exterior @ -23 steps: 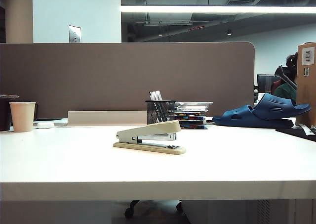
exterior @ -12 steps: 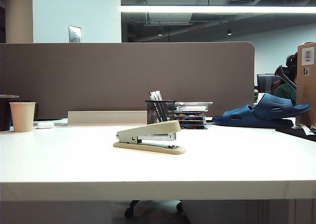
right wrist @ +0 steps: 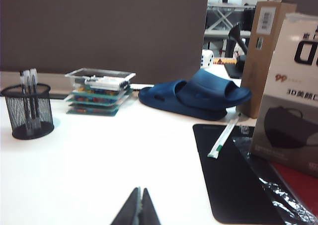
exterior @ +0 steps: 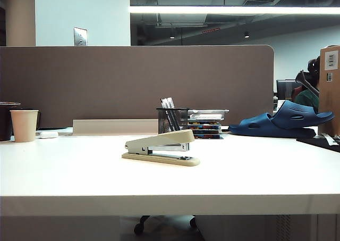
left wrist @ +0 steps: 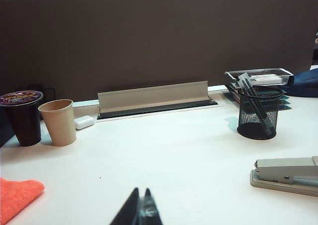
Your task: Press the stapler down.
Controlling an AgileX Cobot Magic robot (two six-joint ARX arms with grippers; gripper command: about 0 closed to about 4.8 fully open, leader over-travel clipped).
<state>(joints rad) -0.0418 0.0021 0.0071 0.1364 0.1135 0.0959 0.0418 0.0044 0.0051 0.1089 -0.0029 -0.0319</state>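
Note:
The beige stapler (exterior: 161, 148) lies in the middle of the white table (exterior: 255, 177), its top arm raised at a slant over the silver magazine. The left wrist view catches its end (left wrist: 285, 175) off to one side. My left gripper (left wrist: 141, 191) is shut with nothing in it, hovering over bare table well away from the stapler. My right gripper (right wrist: 139, 190) is also shut and empty, over bare table; the stapler does not show in its view. Neither gripper appears in the exterior view.
A black mesh pen holder (exterior: 172, 119) and a stack of trays (exterior: 205, 123) stand behind the stapler. Blue slippers (exterior: 284, 120), a black mat (right wrist: 233, 170) and boxes (right wrist: 290, 91) lie to the right. Cups (left wrist: 58, 121) and an orange cloth (left wrist: 17, 196) sit to the left.

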